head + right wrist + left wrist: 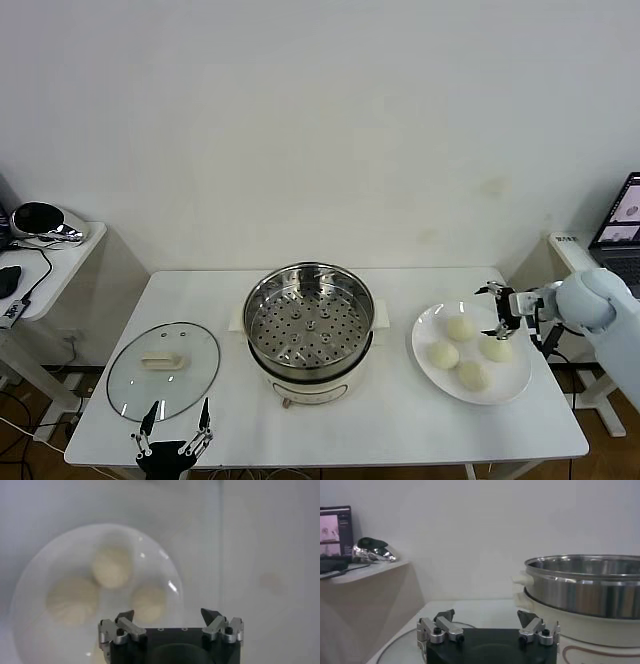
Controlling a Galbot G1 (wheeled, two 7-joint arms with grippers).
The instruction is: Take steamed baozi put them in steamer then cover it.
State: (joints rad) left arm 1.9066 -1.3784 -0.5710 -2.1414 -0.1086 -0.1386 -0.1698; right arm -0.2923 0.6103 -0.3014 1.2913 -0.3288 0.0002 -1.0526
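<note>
Right gripper point(499, 311) spread wide, empty, over far-right rim of flat white plate point(510, 388) w/ four cream-white round buns point(460, 328). Best: center on one bun, squeeze gently.

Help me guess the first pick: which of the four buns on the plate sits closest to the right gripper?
The bun at the plate's right edge, just below the open right gripper. The other three lie farther left or nearer the table's front.
</note>
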